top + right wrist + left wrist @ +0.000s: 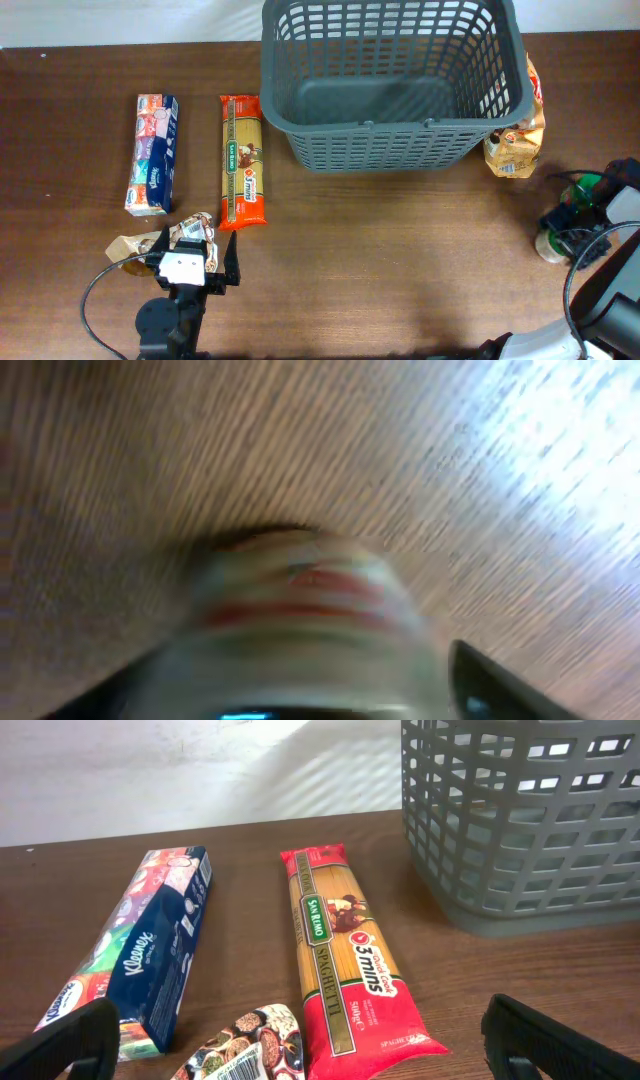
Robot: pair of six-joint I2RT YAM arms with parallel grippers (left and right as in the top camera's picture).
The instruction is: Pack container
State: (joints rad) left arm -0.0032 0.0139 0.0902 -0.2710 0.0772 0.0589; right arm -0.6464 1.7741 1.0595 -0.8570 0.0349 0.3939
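Note:
The container, a large dark grey lattice basket (390,140), stands at the back centre and is empty; its corner also shows in the left wrist view (520,830). My left gripper (192,268) is open near the front left, its fingers well above a patterned spice packet (192,233) (255,1045). My right gripper (566,232) is at the far right, its fingers against both sides of a pale jar (552,245), which shows blurred in the right wrist view (310,630).
A red spaghetti pack (243,160) (345,960) and a blue Kleenex box (153,153) (150,950) lie left of the basket. An orange-brown bag (517,140) leans at the basket's right side. A small brown item (125,247) lies by my left gripper.

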